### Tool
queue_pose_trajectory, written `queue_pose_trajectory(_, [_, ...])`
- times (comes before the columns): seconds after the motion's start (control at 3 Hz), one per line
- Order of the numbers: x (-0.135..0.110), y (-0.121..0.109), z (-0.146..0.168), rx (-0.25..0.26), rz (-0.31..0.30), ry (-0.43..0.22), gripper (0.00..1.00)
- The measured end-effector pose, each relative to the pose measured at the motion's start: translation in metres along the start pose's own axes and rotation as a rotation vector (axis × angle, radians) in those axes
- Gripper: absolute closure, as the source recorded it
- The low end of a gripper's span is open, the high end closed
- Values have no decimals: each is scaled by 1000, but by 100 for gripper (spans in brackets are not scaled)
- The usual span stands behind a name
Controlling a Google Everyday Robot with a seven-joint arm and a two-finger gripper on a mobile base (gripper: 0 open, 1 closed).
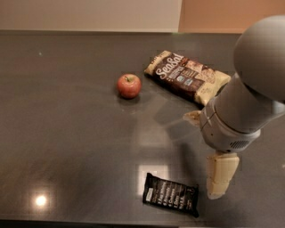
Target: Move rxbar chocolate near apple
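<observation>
red apple (129, 85), black white-lettered rxbar chocolate (170, 194), cream gripper (202, 156) beside it

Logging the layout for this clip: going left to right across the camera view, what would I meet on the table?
apple → rxbar chocolate → gripper, hanging just right of the bar. The SeaSalt snack bag spans the same stretch as the bar and the gripper, so it is left out.

Black rxbar chocolate (170, 195) flat beside pincer (205, 156); apple (129, 85) apart.

Dark glossy table (67, 133) with light glints, pale wall (89, 13) behind
</observation>
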State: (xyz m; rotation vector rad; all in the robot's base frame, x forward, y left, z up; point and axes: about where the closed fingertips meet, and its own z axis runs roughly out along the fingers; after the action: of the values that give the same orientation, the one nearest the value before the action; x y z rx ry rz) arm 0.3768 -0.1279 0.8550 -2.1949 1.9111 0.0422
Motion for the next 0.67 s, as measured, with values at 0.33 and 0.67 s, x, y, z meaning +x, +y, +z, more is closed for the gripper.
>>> queue_pose_trajectory(0.33, [-10, 15, 25, -64, -44, -16, 0])
queue_pose_trajectory(0.67, [-22, 40, 34, -121, -97, -48, 0])
